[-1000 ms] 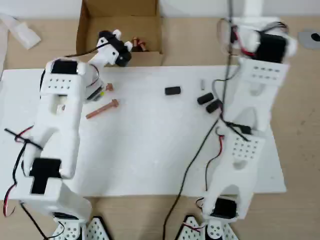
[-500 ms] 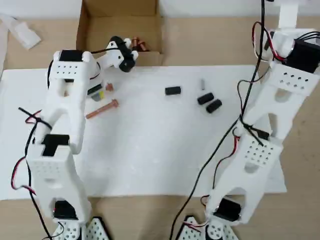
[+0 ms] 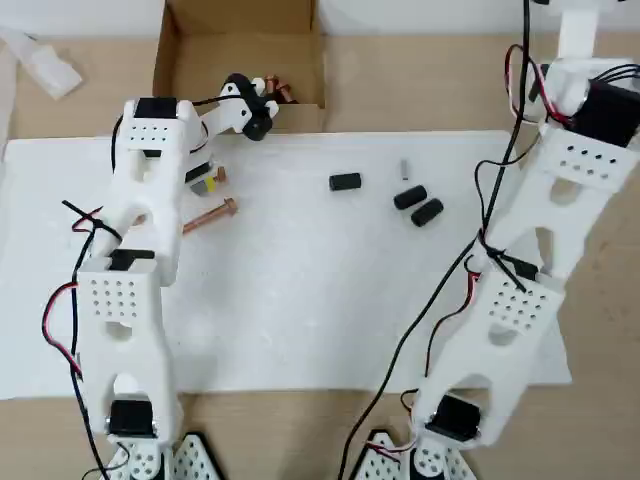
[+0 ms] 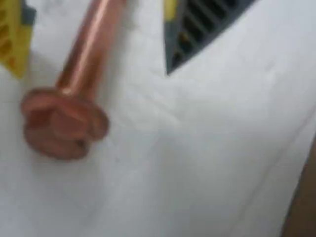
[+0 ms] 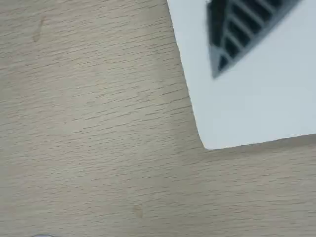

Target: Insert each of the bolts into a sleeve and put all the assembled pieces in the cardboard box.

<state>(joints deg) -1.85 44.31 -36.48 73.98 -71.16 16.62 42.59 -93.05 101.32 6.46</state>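
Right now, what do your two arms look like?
The left arm and right arm are chunky white plastic shells with grids of little holes, black motor blocks at the joints, and loose red and black cables. The left gripper has a dark ribbed pad edged in yellow.

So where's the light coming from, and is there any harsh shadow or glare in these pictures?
High view: the light looks even from above, with no hard shadows and no glare on the white sheet. Left wrist view: the copper bolt has a soft sheen along its shaft and a faint shadow beside its head. Right wrist view: the wooden table is evenly lit and matte.
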